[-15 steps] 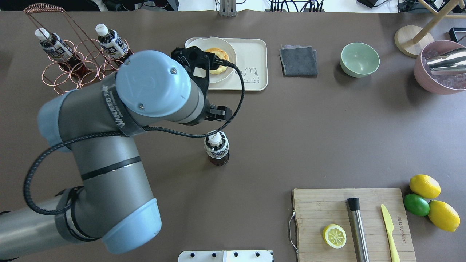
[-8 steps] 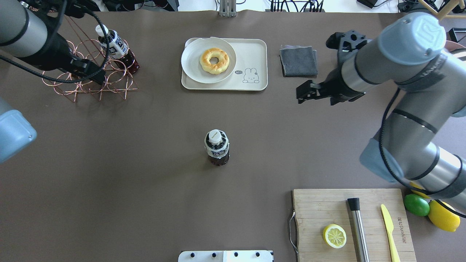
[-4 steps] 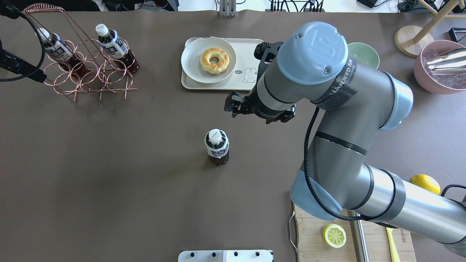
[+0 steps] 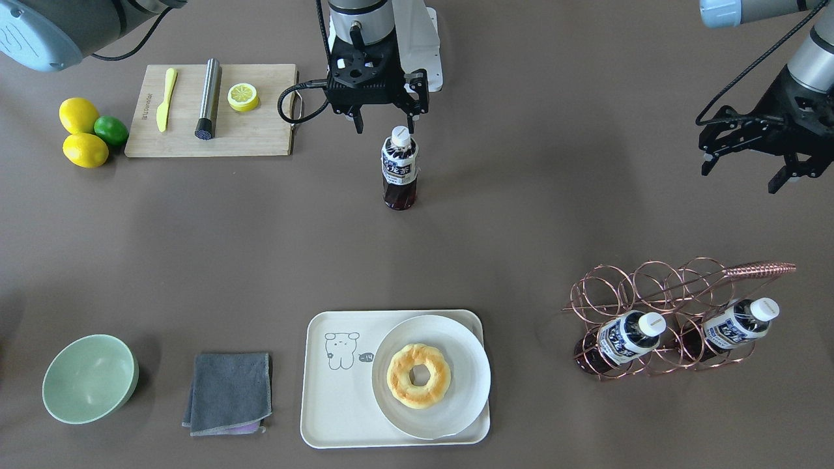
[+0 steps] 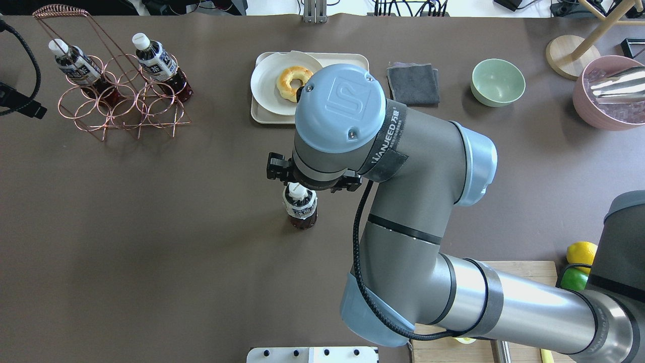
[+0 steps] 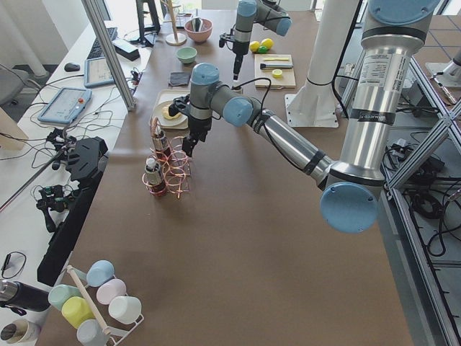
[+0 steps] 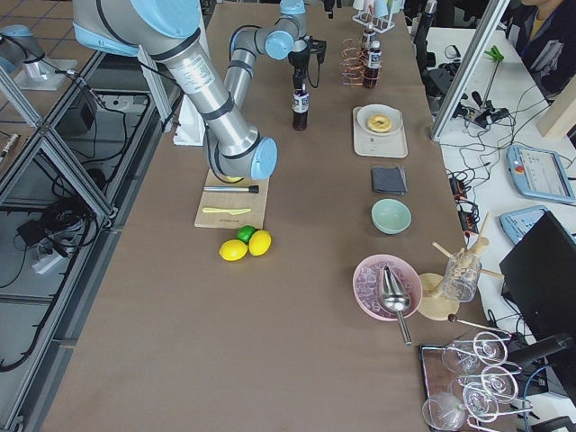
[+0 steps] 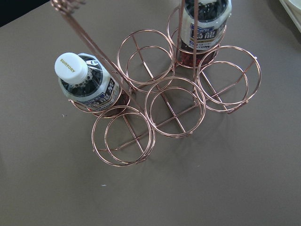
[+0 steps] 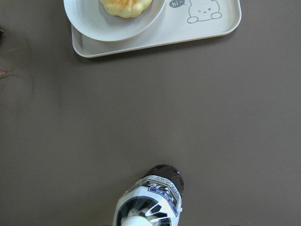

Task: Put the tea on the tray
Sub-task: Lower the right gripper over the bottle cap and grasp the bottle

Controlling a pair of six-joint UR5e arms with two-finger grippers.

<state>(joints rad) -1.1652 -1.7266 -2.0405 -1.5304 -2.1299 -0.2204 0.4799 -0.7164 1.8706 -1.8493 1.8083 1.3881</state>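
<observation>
One tea bottle stands upright alone at mid-table; it also shows in the overhead view and at the bottom of the right wrist view. My right gripper is open and hovers just over its white cap, with the jaws spread to either side and nothing held. The cream tray lies at the far side and carries a plate; its bear drawing shows in the right wrist view. My left gripper is open and empty, off to the side near the rack.
A round plate with a donut covers half the tray. A copper wire rack holds two more tea bottles. A grey cloth, a green bowl, a cutting board and citrus fruit lie around.
My left arm has drawn back from the bottle to beyond the rack. My right arm has swung in from the right and now hovers over the bottle. The bottle has not moved.
</observation>
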